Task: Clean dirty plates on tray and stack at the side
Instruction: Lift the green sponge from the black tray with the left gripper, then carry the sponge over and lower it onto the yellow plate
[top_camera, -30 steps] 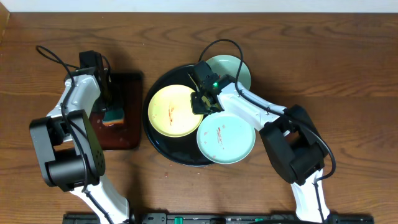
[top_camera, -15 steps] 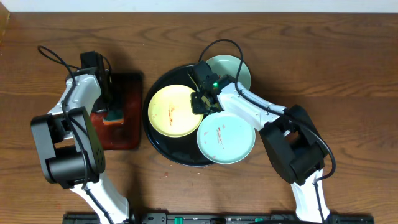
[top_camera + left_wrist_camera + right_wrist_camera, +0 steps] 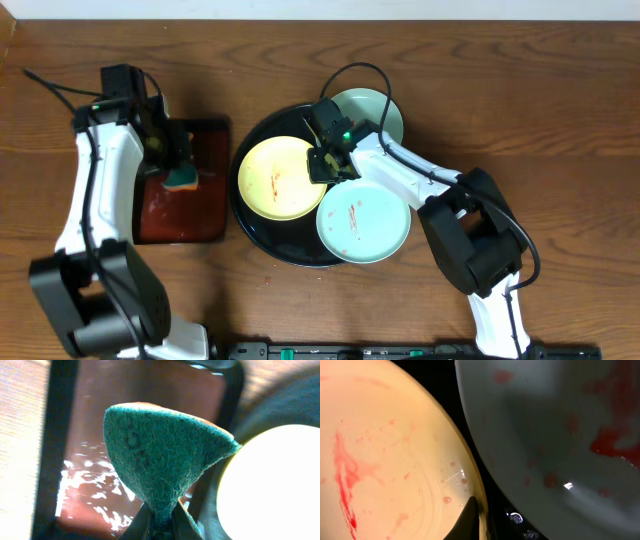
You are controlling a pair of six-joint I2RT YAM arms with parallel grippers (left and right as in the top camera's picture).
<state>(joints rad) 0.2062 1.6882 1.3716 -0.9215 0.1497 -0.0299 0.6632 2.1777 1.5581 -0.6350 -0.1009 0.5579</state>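
Observation:
Three plates with red smears lie on the round black tray (image 3: pixel 250 232): a yellow plate (image 3: pixel 278 178) at the left, a mint plate (image 3: pixel 363 221) at the front right, and a mint plate (image 3: pixel 380 110) at the back, partly off the rim. My left gripper (image 3: pixel 176 168) is shut on a green sponge (image 3: pixel 183 181) over the reddish tray (image 3: pixel 185 220). The left wrist view shows the sponge (image 3: pixel 160 455) pinched in the jaws (image 3: pixel 162 522). My right gripper (image 3: pixel 322 165) is on the yellow plate's right rim. In the right wrist view one finger (image 3: pixel 476 512) lies on that rim (image 3: pixel 385 460); the other finger is hidden.
The rectangular reddish tray (image 3: pixel 100 435) looks wet and glossy. The front mint plate (image 3: pixel 560 435) lies close beside the yellow plate, with a narrow strip of black tray (image 3: pixel 495 500) between them. Bare wooden table (image 3: pixel 560 120) surrounds both trays.
My left arm has swung out to the left and its wrist has shifted, while the sponge stays over the reddish tray. The right arm and the plates have not moved.

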